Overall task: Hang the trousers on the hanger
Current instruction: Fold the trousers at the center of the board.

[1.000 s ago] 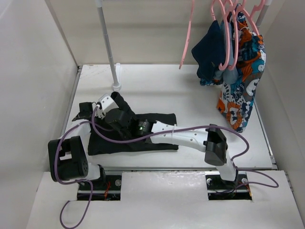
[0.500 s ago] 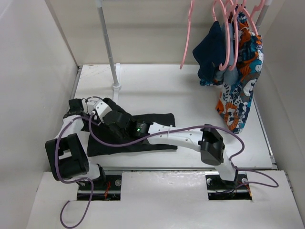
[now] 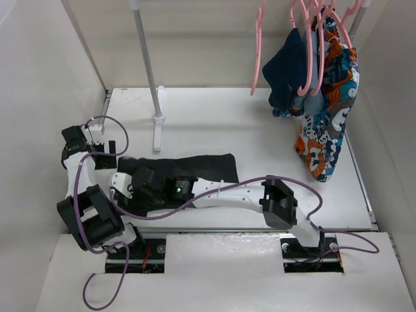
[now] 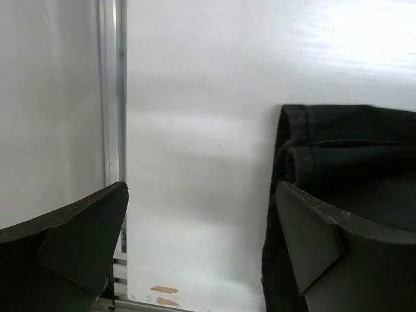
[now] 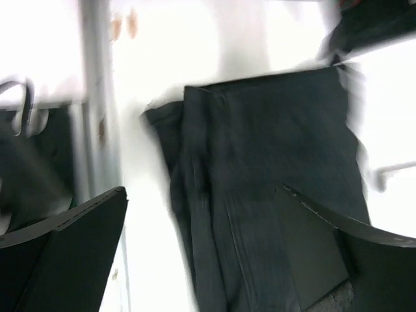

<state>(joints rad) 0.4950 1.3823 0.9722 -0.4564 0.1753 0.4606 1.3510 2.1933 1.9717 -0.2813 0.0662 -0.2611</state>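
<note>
Trousers [image 3: 208, 166]: black, lying flat on the white bench [image 3: 260, 123], left of centre. Pink hanger [image 3: 256, 55]: hangs bare at the back right, well apart from them. Left end effector [image 4: 201, 192]: fingers spread, gripping nothing, now withdrawn to the bench's left edge beside the fabric's end. Right end effector [image 5: 203, 192]: spread wide above the fabric's near-left end, pinched shut a second ago.

Our left arm [image 3: 77, 170] is bent leftward, left hand [image 4: 201, 187] spread wide; our right arm [image 3: 227, 192] reaches low leftward, right hand [image 5: 203, 189] equally spread.
</note>
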